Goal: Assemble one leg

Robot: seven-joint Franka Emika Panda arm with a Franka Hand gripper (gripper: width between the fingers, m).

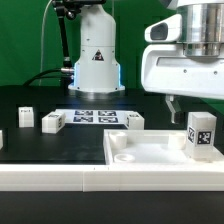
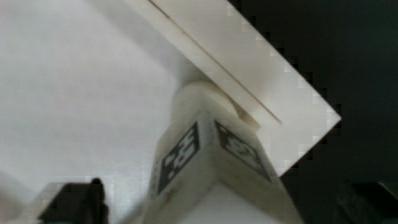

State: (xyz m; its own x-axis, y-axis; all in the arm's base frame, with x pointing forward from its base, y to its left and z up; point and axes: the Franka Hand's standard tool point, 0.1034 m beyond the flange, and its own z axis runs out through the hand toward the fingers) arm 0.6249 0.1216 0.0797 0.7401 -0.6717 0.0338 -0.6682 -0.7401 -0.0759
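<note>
The pincer (image 1: 187,106) hangs released above the leg (image 1: 200,134); we see one finger (image 2: 71,201) clear of it. The leg stands upright on the flat white rimmed panel (image 1: 128,152), by the table's (image 1: 40,100) near edge, at the exterior view's right.

- My base (image 1: 95,58) is a white rounded column; a triangular warning sticker sits on it; blue light glows at its foot;
- black cables (image 1: 66,35) beside it;
- wrist housing (image 1: 186,68) white, boxy; fingers (image 1: 171,104) dark.

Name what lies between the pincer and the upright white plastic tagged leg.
Nothing: in the exterior view, only empty air separates the pincer from that leg.
</note>
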